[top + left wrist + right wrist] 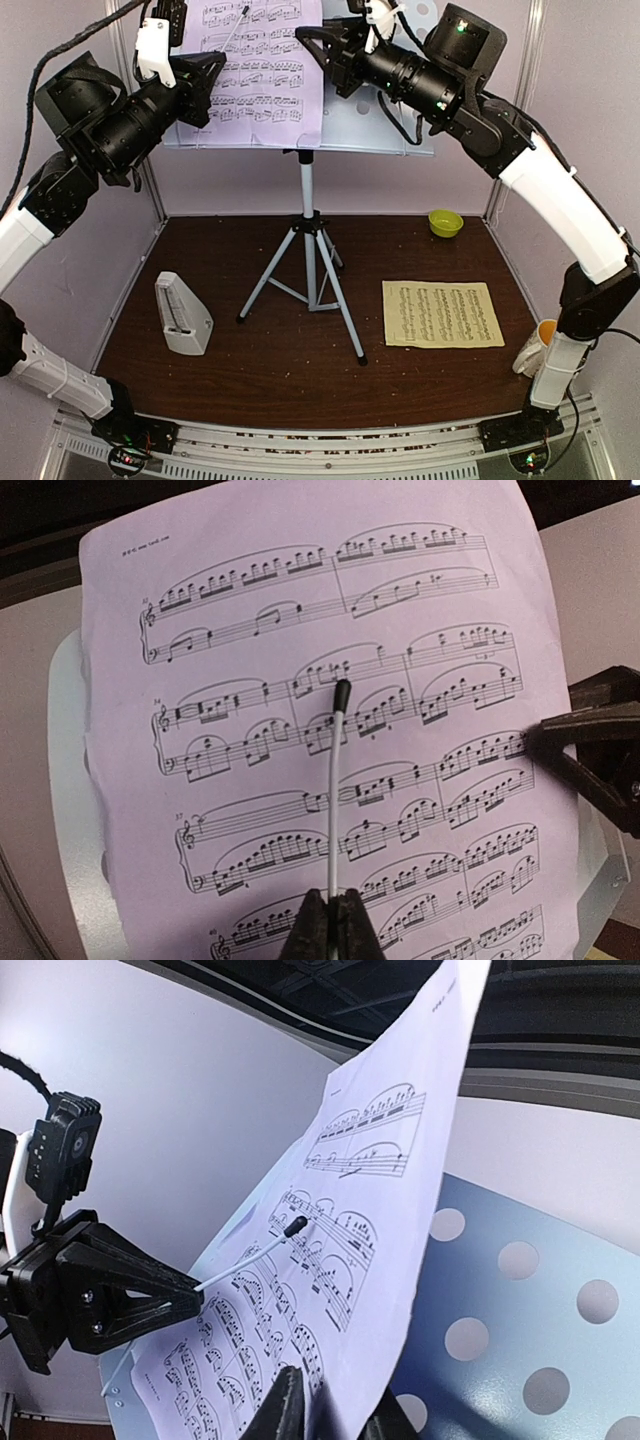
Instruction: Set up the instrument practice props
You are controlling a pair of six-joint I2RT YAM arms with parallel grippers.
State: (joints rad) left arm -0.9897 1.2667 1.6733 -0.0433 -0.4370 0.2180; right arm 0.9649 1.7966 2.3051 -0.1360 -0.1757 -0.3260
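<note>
Right gripper (pixel 335 1415) pinching lilac page (pixel 300 630) edge, left gripper (pixel 330 925) clamping stick (pixel 335 780)

Top view looks down from behind; both wrist views closely share the lilac page (pixel 300 680).

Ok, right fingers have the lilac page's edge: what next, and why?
Probably ease the right fingers toward the perforated desk to lay the lilac page flat: its pinched edge stands off the desk, and the white stick in the left fingers points at its face.
</note>
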